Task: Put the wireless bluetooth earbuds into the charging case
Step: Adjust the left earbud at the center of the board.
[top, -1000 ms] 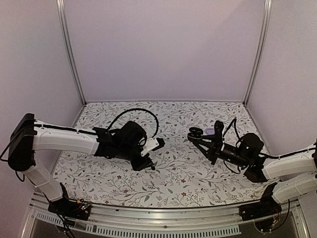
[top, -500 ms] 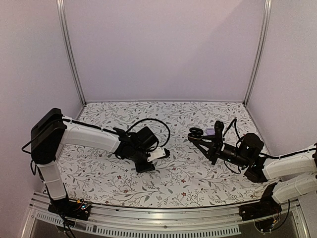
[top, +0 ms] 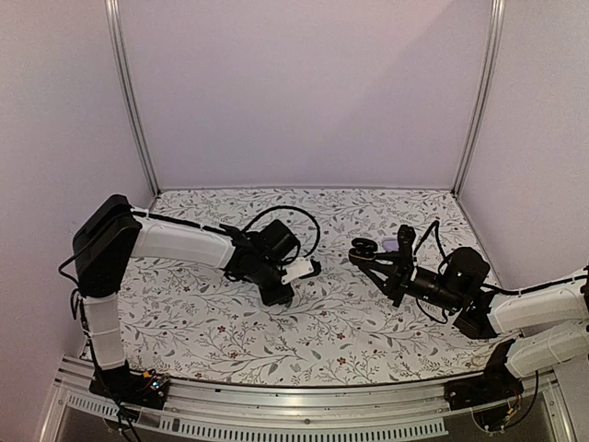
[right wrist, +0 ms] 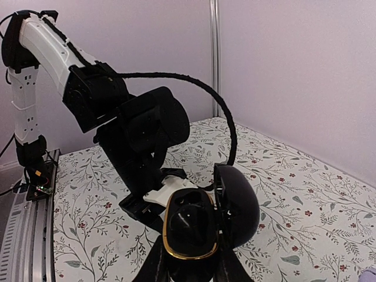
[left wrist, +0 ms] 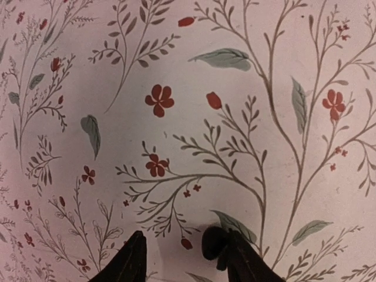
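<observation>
My right gripper is shut on the charging case, a black puck with a gold rim held above the cloth, its lid swung open to the right. The top view shows the case at right of centre, with a pale lavender part just behind it. What sits in its dark wells I cannot tell. My left gripper points down at the cloth, jaws apart. One tiny black earbud lies on the cloth against the inner side of its right finger. From above, the left gripper is low at the centre.
A floral patterned cloth covers the table, with pale walls on three sides and metal posts at the back corners. The left arm's black cable loops above its wrist. A metal rail runs along the near edge.
The left arm has swung right and farther in, bringing its gripper down to the cloth. The right arm with the case has stayed still.
</observation>
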